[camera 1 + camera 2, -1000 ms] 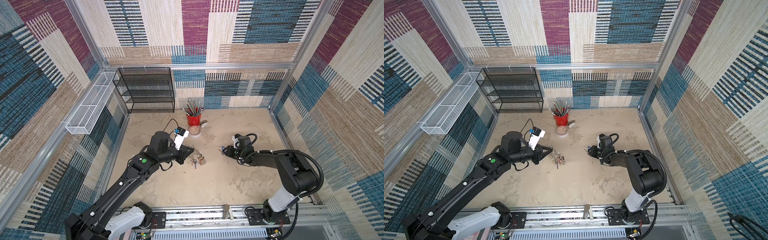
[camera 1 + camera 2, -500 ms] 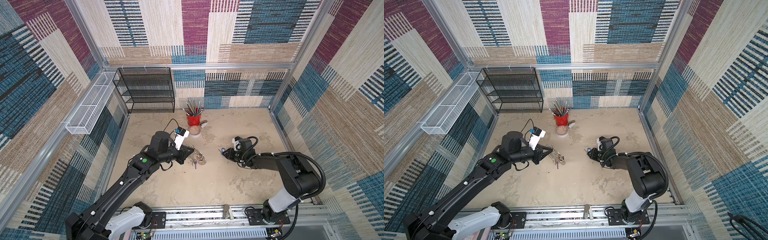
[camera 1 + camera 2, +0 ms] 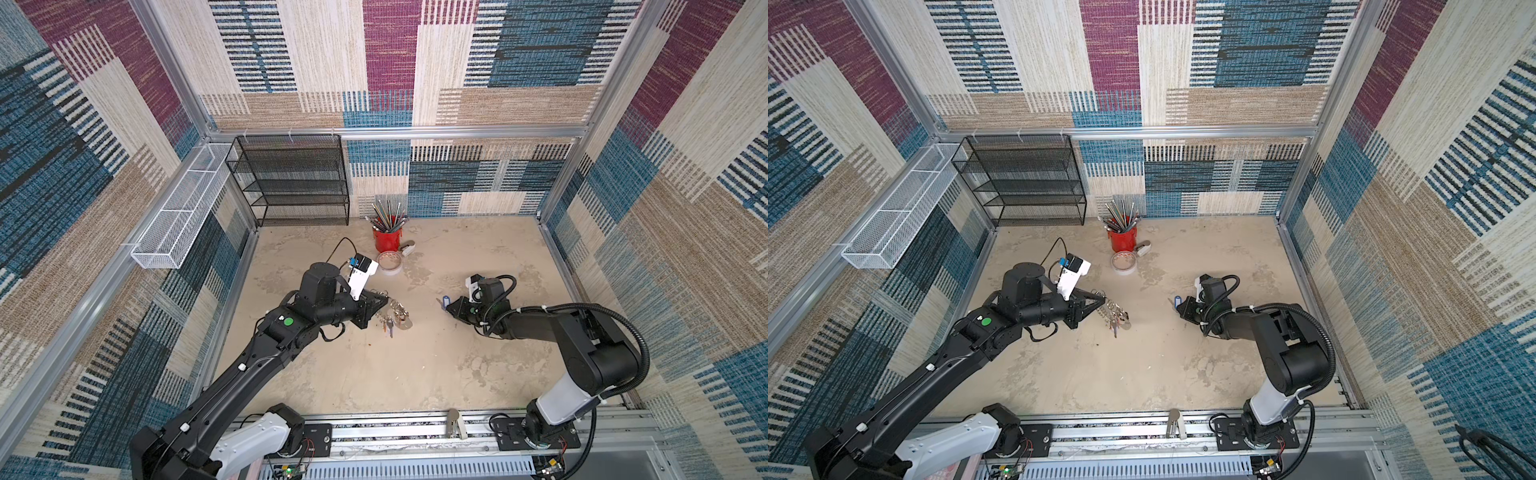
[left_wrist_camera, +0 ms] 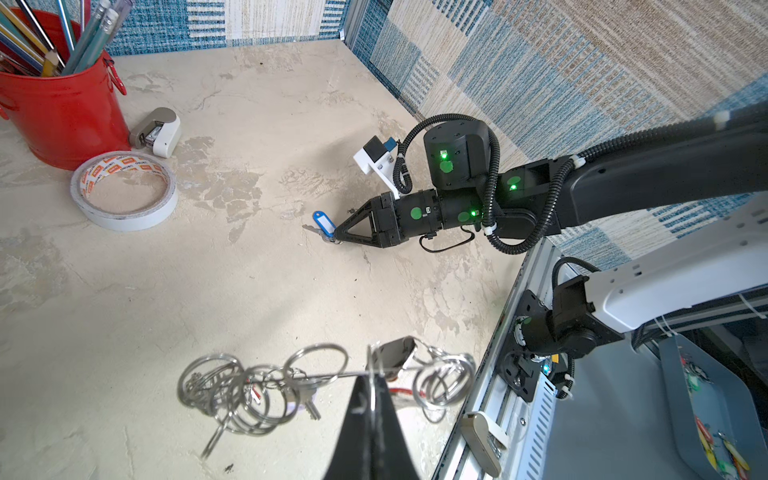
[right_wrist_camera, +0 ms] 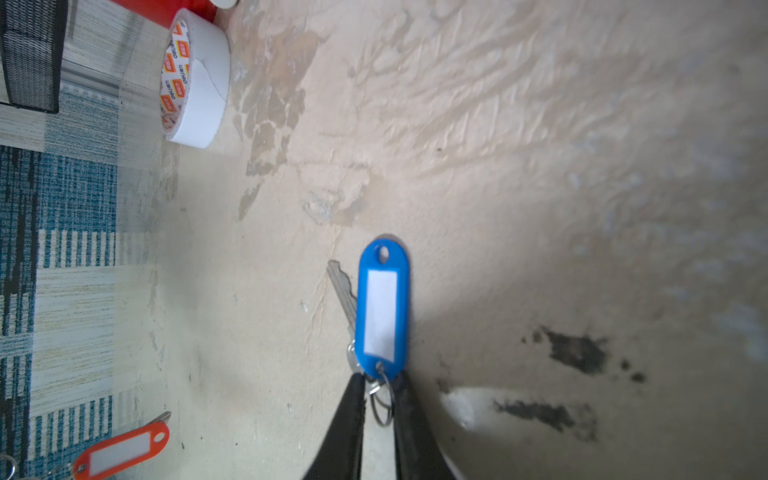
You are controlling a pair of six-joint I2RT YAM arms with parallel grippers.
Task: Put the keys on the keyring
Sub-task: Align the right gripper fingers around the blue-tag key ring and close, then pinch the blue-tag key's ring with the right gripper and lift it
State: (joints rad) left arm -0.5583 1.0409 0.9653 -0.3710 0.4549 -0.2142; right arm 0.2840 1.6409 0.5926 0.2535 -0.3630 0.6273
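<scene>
- At the near edge, both arm bases are sitting on a metal rail (image 3: 395,434).
- The left tool (image 4: 371,384) is clamping fully shut on the thin edge of the keyring (image 4: 249,390). Silver split rings are fanning out on both sides of its fingers, and a silver key (image 4: 309,405) is showing among them.
- In both top views the keyring is sitting left of the middle of the surface (image 3: 374,374), at the left tool's tip.
- A red-tagged key (image 5: 120,451) is showing at the edge of the right wrist view, beside one of those rings.
- Well apart to the right, the blue-tagged key (image 5: 382,307) is lying flat on the surface.
- The right tool (image 5: 379,380) is resting its tips at the tag's ringed end. Its fingers are standing narrowly apart with the small ring between them; whether they are pinching it I cannot tell.
- Farther back, a tape roll (image 3: 390,270) is lying just before a red pot (image 3: 387,243) holding pencils, with a small white device (image 3: 408,248) beside the pot.
- A black mesh shelf (image 3: 299,183) is standing against the back wall.
</scene>
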